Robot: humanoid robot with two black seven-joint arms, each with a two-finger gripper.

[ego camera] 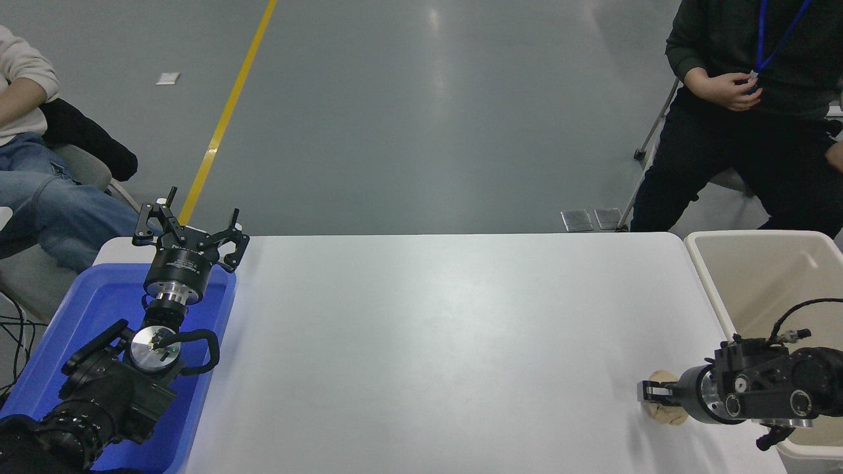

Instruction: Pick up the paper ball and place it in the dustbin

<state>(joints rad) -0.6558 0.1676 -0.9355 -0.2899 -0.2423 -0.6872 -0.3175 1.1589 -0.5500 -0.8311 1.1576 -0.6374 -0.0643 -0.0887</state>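
Observation:
The tan, wrinkled paper ball [668, 413] is at the table's near right, just left of the cream-beige dustbin [708, 280]. My right gripper [649, 393] comes in from the right edge and points left. Its fingers lie close together across the ball, which shows above and below them, so it looks shut on the ball. I cannot tell whether the ball rests on the table or is just off it. The dustbin stands off the table's right edge, and my right arm partly covers its near part. My left gripper [188, 227] is parked open at the left, above the table's far left corner.
A shallow blue tray [79, 329] lies under my left arm at the table's left edge. One person sits at the far left [39, 197] and another at the far right [744, 118], behind the dustbin. The white table [428, 329] spans the middle.

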